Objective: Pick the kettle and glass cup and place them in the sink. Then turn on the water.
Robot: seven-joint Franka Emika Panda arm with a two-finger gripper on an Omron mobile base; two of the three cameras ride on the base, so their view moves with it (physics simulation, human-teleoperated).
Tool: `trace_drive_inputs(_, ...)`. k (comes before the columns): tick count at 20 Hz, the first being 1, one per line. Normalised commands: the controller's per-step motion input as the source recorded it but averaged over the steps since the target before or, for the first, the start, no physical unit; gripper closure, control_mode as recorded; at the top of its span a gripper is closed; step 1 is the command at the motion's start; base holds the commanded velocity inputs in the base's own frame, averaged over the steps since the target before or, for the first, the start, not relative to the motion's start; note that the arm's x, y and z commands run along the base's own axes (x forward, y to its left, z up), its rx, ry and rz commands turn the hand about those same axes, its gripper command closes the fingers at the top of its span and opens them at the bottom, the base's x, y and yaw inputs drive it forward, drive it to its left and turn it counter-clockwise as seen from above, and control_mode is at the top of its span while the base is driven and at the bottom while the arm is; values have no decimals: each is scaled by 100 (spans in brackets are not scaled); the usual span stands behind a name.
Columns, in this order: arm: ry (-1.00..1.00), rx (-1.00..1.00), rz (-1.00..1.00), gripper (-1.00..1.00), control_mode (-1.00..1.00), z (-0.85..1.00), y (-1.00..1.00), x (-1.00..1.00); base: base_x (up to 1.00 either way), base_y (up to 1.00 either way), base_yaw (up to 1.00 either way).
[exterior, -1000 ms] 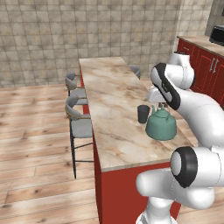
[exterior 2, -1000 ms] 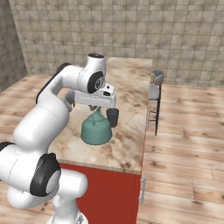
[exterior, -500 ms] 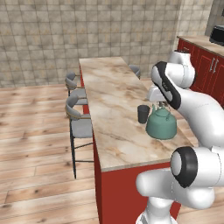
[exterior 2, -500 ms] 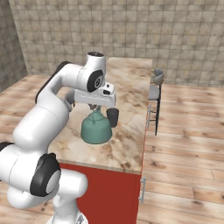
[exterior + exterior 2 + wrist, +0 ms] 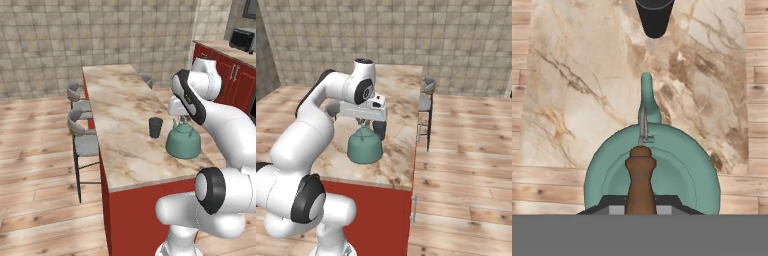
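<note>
The teal-green kettle (image 5: 183, 144) (image 5: 364, 147) (image 5: 662, 165) stands at the near end of the marble island counter (image 5: 120, 110). My gripper (image 5: 181, 121) (image 5: 363, 125) (image 5: 640, 204) comes straight down over it and is shut on its dark arched handle. Whether the kettle's base still touches the counter I cannot tell. The glass cup (image 5: 155, 127) (image 5: 379, 129) (image 5: 655, 17), a dark tumbler, stands upright just beyond the kettle's spout, apart from it. The sink and the water are out of view.
Two grey bar stools (image 5: 82, 127) (image 5: 426, 100) stand along the island's left side. Red cabinets with a microwave (image 5: 242, 37) line the wall at the right. The counter's edge lies close behind the kettle, with wooden floor (image 5: 40, 165) all around.
</note>
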Motion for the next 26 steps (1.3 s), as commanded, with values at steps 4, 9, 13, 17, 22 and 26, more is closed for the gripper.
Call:
trace_drive_inputs(4,0,0,0,100,100,0,0,0,-31,-32,-25)
trace_drive_inputs(9,0,0,0,100,100,0,0,0,-29,-36,-33)
trace_drive_inputs(13,0,0,0,100,100,0,0,0,-7,-24,-41)
trace_drive_inputs(17,0,0,0,100,100,0,0,0,0,-23,-46)
trace_drive_inputs(22,0,0,0,100,100,0,0,0,0,-15,-51)
trace_drive_inputs(26,0,0,0,100,100,0,0,0,0,-9,-54)
